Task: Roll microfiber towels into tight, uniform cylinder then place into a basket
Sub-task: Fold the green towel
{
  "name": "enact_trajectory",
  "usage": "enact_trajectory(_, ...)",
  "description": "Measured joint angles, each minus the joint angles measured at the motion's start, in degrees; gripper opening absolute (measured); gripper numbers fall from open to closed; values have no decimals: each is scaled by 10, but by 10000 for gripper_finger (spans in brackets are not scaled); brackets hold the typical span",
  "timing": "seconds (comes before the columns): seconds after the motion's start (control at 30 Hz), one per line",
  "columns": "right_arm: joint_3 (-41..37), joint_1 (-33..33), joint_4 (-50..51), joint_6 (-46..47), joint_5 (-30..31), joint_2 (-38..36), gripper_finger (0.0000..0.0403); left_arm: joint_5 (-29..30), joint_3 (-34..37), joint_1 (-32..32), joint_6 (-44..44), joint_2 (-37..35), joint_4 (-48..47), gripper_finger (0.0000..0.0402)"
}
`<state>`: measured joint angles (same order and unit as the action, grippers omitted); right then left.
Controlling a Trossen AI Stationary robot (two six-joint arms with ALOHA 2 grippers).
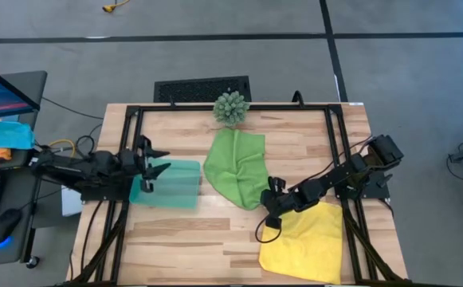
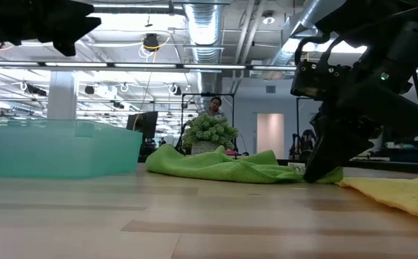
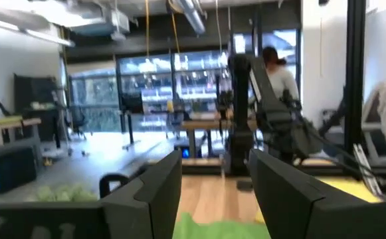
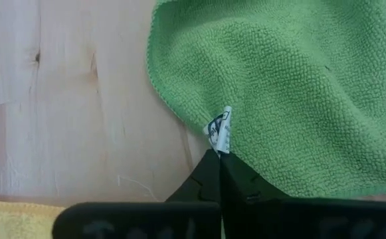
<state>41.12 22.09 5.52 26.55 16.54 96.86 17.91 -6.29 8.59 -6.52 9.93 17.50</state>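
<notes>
Beside green towel point(image 1: 235, 167): basket point(image 1: 171, 185), no towel inside.

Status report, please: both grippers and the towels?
Right gripper shut on green towel edge. Left gripper open over basket, empty. Yellow towel flat, untouched.

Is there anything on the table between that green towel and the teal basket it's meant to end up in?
Nothing visible: bare table separates the green towel from the basket. The left gripper hovers over the basket.
</notes>
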Motion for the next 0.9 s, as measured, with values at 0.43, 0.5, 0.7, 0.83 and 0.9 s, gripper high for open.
enact_trajectory(0.43, 0, -1, -3, 0, -1, 0, 11, -29, -121, -98, 66, 344, -5, 170)
enact_trajectory(0.5, 0, -1, -3, 0, -1, 0, 12, -53, -160, -111, 65, 398, -19, 170)
enact_trajectory(0.7, 0, -1, -9, 0, 0, 0, 15, -101, -290, -138, 29, 542, -143, 170)
enact_trajectory(0.83, 0, 0, -10, 0, 0, 0, 11, -131, -356, -141, 0, 617, -200, 169)
enact_trajectory(0.9, 0, 0, -10, 0, 0, 0, 11, -145, -383, -141, -15, 647, -221, 169)
